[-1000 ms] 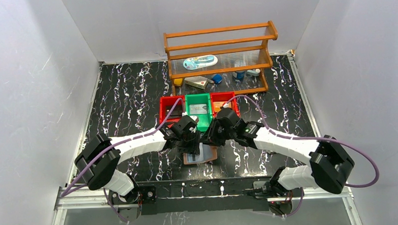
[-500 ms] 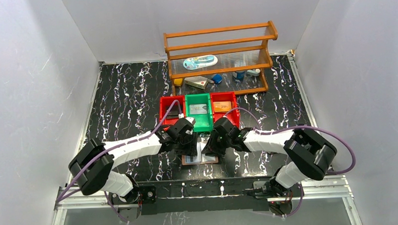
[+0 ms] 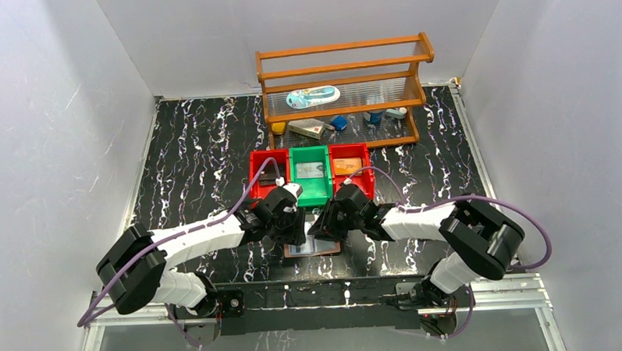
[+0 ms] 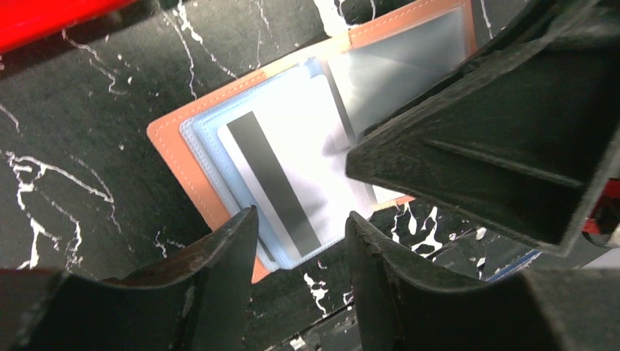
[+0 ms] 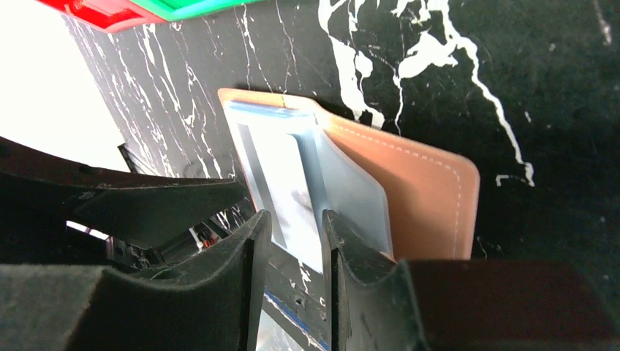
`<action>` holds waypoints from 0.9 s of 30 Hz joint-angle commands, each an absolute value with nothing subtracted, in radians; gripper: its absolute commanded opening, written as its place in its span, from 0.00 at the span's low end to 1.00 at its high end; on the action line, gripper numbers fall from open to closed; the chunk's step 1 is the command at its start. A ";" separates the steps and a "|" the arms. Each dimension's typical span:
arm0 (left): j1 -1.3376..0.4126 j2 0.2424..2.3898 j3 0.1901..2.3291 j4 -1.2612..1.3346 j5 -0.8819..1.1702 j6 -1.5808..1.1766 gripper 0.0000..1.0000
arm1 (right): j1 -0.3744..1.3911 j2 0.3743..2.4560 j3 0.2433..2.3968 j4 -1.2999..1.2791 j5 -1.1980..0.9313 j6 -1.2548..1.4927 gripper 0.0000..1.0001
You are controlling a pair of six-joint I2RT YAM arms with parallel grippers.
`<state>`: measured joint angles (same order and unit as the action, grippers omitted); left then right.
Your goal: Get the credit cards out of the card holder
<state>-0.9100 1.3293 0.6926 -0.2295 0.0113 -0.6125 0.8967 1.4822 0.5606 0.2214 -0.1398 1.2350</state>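
**Back for another card**

Top: my right end effector (image 3: pixel 326 224) is back from the bins (image 3: pixel 318 197), at the open card holder (image 3: pixel 314 251) on the surface (image 3: pixel 198 148).
Left wrist: my left end effector (image 4: pixel 300 219) gapes, empty, over a credit card (image 4: pixel 292 168) inside.
Right wrist: I cannot tell if I pinch it.

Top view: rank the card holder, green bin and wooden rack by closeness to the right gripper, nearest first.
1. card holder, directly under the right gripper.
2. green bin, just behind it, in the middle.
3. wooden rack, farthest back.
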 commanded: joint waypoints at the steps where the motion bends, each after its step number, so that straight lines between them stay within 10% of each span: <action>1: -0.914 1.312 0.637 -0.146 0.018 -0.597 0.43 | 0.893 1.520 0.564 0.307 -0.130 1.229 0.40; 27: -0.915 1.332 0.502 -0.222 -0.046 -0.696 0.33 | 0.914 1.425 0.290 0.636 -0.124 1.283 0.13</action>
<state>-0.9119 1.3243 0.5587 0.0208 0.0151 -0.6941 0.9058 1.4658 0.3477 0.5583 -0.0879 1.2732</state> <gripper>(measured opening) 0.327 0.159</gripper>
